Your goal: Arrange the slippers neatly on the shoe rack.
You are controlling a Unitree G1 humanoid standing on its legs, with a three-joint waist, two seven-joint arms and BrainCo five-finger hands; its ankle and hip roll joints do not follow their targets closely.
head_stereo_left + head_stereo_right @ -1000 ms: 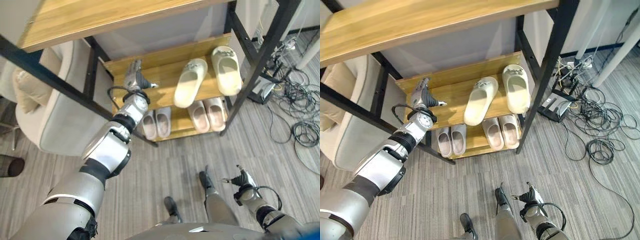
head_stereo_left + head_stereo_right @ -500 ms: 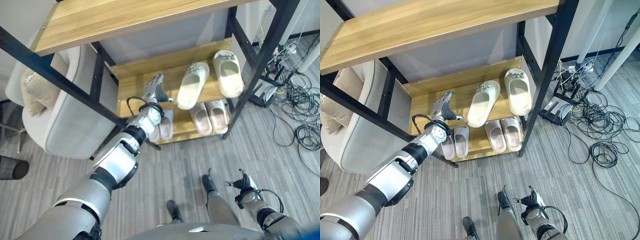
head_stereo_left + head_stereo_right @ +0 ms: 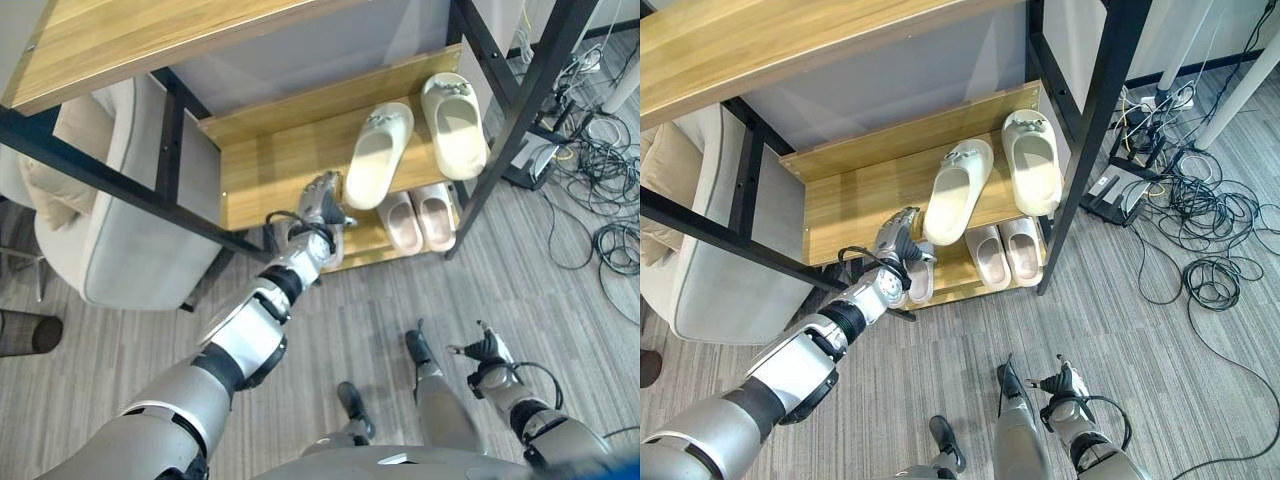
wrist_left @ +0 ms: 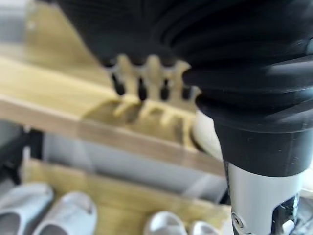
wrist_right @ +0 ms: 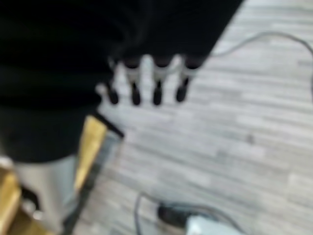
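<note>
Cream slippers (image 3: 378, 157) on wooden shoe rack (image 3: 260, 170) middle shelf, one askew. Left hand (image 3: 322, 200), fingers straight, empty, at shelf's front edge, seven o'clock of askew slipper. Right hand (image 3: 486, 352) low, fingers relaxed, over striped floor.

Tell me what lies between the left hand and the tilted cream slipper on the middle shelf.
Bare wood. In the right eye view, the left hand hangs at the shelf's front edge, apart from the tilted cream slipper.

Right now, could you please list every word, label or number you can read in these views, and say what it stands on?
None can be read. The cream slippers on the middle shelf carry a small ornament on the strap, too small to show any letters. The pale slippers on the bottom shelf, the wooden boards and the black frame show no print.
</note>
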